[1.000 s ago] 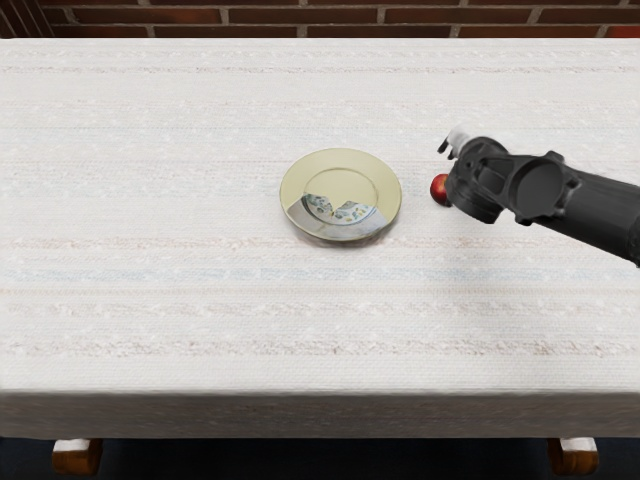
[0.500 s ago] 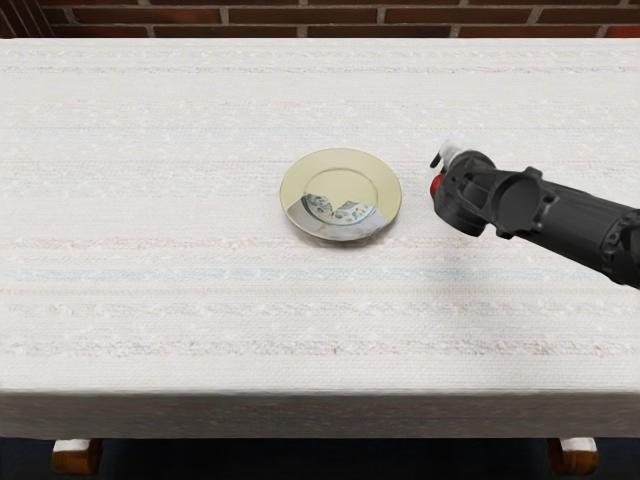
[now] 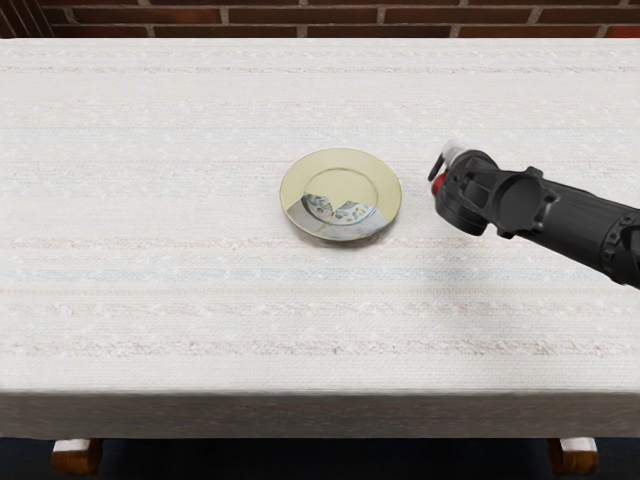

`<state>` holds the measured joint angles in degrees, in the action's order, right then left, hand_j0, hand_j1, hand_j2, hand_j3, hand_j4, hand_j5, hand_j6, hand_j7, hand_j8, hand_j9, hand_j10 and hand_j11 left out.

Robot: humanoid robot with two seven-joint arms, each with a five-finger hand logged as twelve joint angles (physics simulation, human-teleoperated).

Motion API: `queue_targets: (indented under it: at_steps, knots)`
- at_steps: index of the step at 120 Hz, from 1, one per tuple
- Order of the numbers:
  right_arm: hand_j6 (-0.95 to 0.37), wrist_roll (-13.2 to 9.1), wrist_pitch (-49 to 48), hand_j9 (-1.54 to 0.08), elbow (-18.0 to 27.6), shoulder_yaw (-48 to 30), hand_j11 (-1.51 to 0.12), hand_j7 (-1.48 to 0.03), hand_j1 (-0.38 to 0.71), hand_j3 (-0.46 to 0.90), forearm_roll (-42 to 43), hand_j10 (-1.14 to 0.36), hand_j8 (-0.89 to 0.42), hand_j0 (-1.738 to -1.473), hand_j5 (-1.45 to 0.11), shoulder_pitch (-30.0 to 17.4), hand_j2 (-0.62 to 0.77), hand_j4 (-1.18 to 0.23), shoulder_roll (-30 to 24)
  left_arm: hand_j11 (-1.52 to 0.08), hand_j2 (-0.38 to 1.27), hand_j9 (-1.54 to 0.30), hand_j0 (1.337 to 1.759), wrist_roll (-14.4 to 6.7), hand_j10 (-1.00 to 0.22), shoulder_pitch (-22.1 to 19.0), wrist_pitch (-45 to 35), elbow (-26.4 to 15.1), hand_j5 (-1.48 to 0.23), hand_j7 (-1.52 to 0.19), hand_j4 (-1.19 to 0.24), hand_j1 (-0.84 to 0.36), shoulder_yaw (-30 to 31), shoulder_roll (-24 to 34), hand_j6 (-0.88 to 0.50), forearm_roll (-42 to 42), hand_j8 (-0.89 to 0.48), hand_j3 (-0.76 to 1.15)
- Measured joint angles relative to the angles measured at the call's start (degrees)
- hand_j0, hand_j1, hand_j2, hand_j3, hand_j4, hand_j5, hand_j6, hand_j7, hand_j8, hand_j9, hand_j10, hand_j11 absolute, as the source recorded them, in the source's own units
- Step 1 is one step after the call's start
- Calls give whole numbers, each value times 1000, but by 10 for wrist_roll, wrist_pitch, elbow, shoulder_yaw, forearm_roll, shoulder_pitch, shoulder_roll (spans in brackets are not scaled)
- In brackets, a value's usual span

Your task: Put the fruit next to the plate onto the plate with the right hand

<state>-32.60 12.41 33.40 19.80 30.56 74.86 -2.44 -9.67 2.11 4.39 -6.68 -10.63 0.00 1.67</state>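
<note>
Status: right hand [image 3: 462,186] at the fruit [image 3: 435,184], right of the plate [image 3: 296,180]

Locate the plate first; you read every other position from it. It is a round, pale-gold, glossy dish lying flat on the white-covered bench [image 3: 200,300]. Its lower part carries a patterned reflection.

Look to the right of the plate, at about the same height. The right arm [image 3: 585,222], dark and jointed, enters from the right edge and slopes up toward the plate. The right hand at its end stops short of the plate's right rim, with a strip of bare bench between them. The hand does not touch the plate.

Find the fruit on the side of the hand that faces the plate. Only a small red sliver shows at that edge; the dark hand covers the remainder. The fruit is right of the plate, near it but clear of the rim, and not on it. You cannot tell whether the fruit rests on the bench or is raised off it.

Check the fingers. The body of the hand hides them, so you cannot tell whether they are closed on the fruit, curled beside it or spread. A small white part [image 3: 452,153] projects from the top of the hand.

Beyond the plate, a red brick wall [image 3: 300,15] runs along the far edge of the bench. Nearer to you than the plate, two wooden feet [image 3: 75,456] show under the bench's front edge.
</note>
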Motion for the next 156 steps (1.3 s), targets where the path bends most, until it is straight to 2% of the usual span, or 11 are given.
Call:
queue_targets:
  at_steps: [25,35,45,51,71,85,96,123,156]
  knots:
    - [-400,-2,-10,-1035,2,-3,-1038,-983,320,1,-8,-588,-329,-1652,-1029,7,286,-728,-5,-313,48,-313,1658,0,-241,0,0,0,-313,-313,-241,60,0,0,-241,0,-241,0]
    - [-369,-6,-24,-1068,5,-6,-1075,-1007,325,1,-11,-545,-289,-1653,-1065,17,258,-740,-15,-313,49,-313,1658,0,-241,0,0,0,-313,-313,-241,60,0,0,-241,0,-241,0]
    - [-361,-13,-49,-1091,13,-14,-1101,-1024,313,2,-13,-573,-297,-1654,-1084,31,270,-752,-28,-313,48,-313,1658,0,-241,0,0,0,-313,-313,-241,60,0,0,-241,0,-241,0]
    - [-349,-17,-68,-1111,41,-37,-1123,-1031,307,3,-15,-563,-285,-1655,-1103,43,253,-751,-52,-313,48,-313,1658,0,-241,0,0,0,-313,-313,-241,60,0,0,-241,0,-241,0]
    - [-340,-21,-93,-1164,179,-71,-1185,-1059,288,3,-55,-557,-271,-1656,-1150,110,221,-763,-139,-313,48,-313,1658,0,-241,0,0,0,-313,-313,-241,60,0,0,-241,0,-241,0]
    - [-330,-22,-97,-1186,235,-77,-1214,-1082,292,2,-90,-560,-248,-1656,-1187,148,242,-775,-156,-313,49,-313,1658,0,-241,0,0,0,-313,-313,-241,60,0,0,-241,0,-241,0]
    - [-314,-22,-96,-1200,258,-79,-1232,-1096,300,2,-115,-543,-230,-1656,-1215,171,243,-781,-151,-313,49,-313,1658,0,-241,0,0,0,-313,-313,-241,60,0,0,-241,0,-241,0]
    - [-285,-22,-76,-1226,266,-78,-1261,-1117,318,4,-148,-513,-221,-1658,-1257,196,270,-790,-80,-313,49,-313,1658,0,-241,0,0,0,-313,-313,-241,60,0,0,-241,0,-241,0]
    - [-275,-22,-67,-1249,206,-75,-1287,-1128,331,2,-144,-500,-190,-1658,-1276,149,281,-799,-29,-313,48,-313,1658,0,-241,0,0,0,-313,-313,-241,60,0,0,-241,0,-241,0]
